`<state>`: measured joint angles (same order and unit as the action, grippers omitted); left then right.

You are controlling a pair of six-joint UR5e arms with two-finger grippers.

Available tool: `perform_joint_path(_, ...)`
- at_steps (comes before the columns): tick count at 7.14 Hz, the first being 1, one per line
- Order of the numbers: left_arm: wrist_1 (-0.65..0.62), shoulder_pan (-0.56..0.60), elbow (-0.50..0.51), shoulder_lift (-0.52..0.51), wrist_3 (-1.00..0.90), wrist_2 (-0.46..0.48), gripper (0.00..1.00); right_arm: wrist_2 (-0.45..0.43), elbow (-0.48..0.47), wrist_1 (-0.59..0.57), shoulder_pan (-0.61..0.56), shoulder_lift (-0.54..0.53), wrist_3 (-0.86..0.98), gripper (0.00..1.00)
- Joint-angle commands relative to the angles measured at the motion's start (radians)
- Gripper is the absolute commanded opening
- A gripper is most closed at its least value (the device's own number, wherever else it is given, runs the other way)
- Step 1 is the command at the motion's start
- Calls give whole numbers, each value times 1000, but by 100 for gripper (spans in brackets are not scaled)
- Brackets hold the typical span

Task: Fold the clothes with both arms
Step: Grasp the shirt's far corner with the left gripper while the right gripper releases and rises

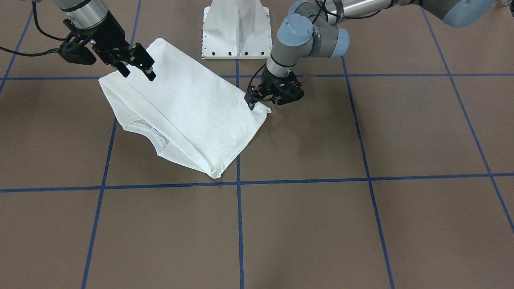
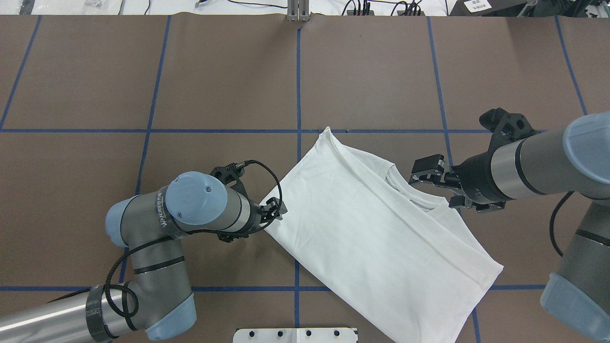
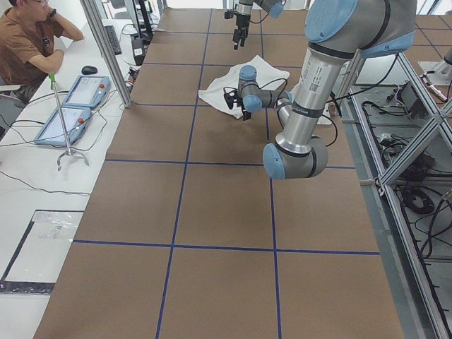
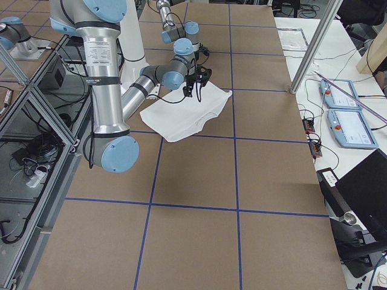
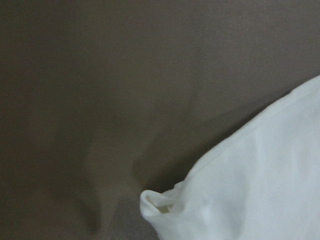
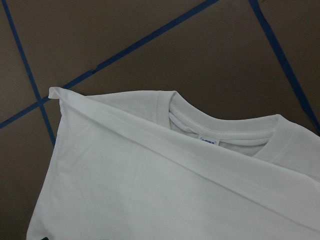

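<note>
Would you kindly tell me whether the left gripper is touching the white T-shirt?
Cannot tell. In the front-facing view the left gripper overlaps the T-shirt at a corner, but no view shows contact or a gap plainly.

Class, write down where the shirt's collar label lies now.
Right wrist view: the label sits inside the collar, beside the folded-over flap's edge, on the T-shirt's side nearest the right end effector.

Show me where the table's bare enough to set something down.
Free: the table's far half, beyond the shirt; also left of the left arm. Crowded: near the base, where left gripper and right gripper flank the shirt.
</note>
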<state>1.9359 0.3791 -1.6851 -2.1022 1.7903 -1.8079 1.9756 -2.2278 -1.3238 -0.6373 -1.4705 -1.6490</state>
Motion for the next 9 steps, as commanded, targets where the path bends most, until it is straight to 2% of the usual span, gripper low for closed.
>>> perform_joint_path(1,1,0,2,-1,0,21,56,-3,2,0,-1,1,0,100)
perform_joint_path(3,12,-2,16,-5,-8,19,13,-4,7,0,-4,-1,0,100)
perform_joint_path(4,20,-2,18,-10,-11,19,0,-3,7,0,-5,1,0,100)
perform_joint_path(6,41,32,16,-10,-15,19,0,-3,7,0,-10,-1,0,100)
perform_joint_path(8,35,149,21,-10,-38,16,0,-4,5,0,-22,9,-11,100)
perform_joint_path(9,38,197,56,-12,-90,18,0,-21,7,0,-28,7,-11,100)
